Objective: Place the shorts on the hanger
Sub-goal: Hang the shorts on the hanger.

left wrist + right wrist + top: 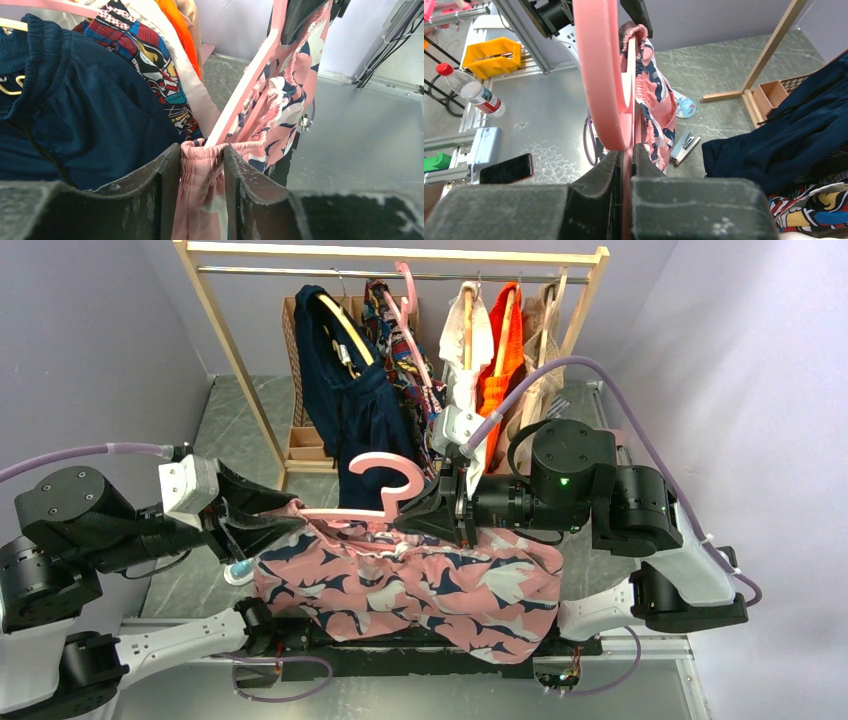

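- Overhead, the shorts (420,585) hang in a loose sheet under the hanger (340,512), stretched between the two tools. The left gripper (292,515) is at one end of the waistband. The right gripper (430,510) is at the foot of the hook. A clothes rail (400,273) stands beyond both.
- Only this view shows the full drape and how low the hem sags. It does not show clearly how either tool's jaws stand.
- From the left wrist, the left gripper (201,150) is pinching the gathered waistband, and the shorts (200,195) bunch between its fingers (160,180). The tip of the hanger (245,85) arm pokes in just ahead of the fingertips and touches the cloth.
- Whether the elastic sits over that tip or only beside it, I cannot tell.
- From the right wrist, the right gripper (625,155) is pressed together on the hanger (596,75), with the flat plastic between its pads. The shorts (651,100) trail along the far arm, ahead of the fingers. A bottle (471,92) and a phone (506,169) lie off to the side on the table.
- Judging by the folds, the cloth is light, soft and floppy. The elastic band is the firmest place to hold it. The plastic looks stiff and smooth, so a stretched band could slip off the shoulder.
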Robot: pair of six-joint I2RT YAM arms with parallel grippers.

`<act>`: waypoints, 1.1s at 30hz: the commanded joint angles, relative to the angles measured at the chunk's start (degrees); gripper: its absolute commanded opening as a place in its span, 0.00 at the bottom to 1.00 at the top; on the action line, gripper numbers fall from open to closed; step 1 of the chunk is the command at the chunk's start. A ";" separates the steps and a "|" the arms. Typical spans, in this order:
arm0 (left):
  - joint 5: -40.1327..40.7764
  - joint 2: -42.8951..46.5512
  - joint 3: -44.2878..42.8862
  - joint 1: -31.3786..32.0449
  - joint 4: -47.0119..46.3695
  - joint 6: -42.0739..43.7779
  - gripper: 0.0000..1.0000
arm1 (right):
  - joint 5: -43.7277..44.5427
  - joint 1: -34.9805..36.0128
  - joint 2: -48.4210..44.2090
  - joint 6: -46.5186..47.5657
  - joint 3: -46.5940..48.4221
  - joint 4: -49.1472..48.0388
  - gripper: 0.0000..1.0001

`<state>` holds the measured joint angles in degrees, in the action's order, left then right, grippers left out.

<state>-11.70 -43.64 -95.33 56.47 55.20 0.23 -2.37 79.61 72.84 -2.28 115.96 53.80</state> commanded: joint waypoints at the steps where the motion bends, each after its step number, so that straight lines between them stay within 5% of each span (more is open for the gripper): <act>1: -1.32 -0.64 1.17 0.05 0.30 -0.76 0.34 | -1.05 0.10 -1.27 0.18 0.64 -4.21 0.00; 9: -6.08 -1.63 0.84 0.05 -4.04 -1.43 0.07 | -1.27 0.10 -1.53 -0.09 0.04 -5.04 0.00; 23: -13.79 -3.87 2.37 0.05 -12.00 -3.63 0.07 | -1.46 0.10 -3.20 -0.57 -2.41 -8.39 0.00; 26: -12.33 -3.01 1.63 0.06 -10.60 -3.74 0.24 | -1.13 0.10 -3.32 -0.68 -1.88 -7.82 0.00; 33: -7.75 1.92 3.36 0.05 -9.43 -3.98 0.07 | -0.70 0.10 -3.84 -0.62 -1.00 -7.51 0.00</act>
<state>-21.65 -44.58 -92.88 56.47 45.25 -3.03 -3.31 79.61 70.74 -2.74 113.23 51.33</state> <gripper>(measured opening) 0.113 0.045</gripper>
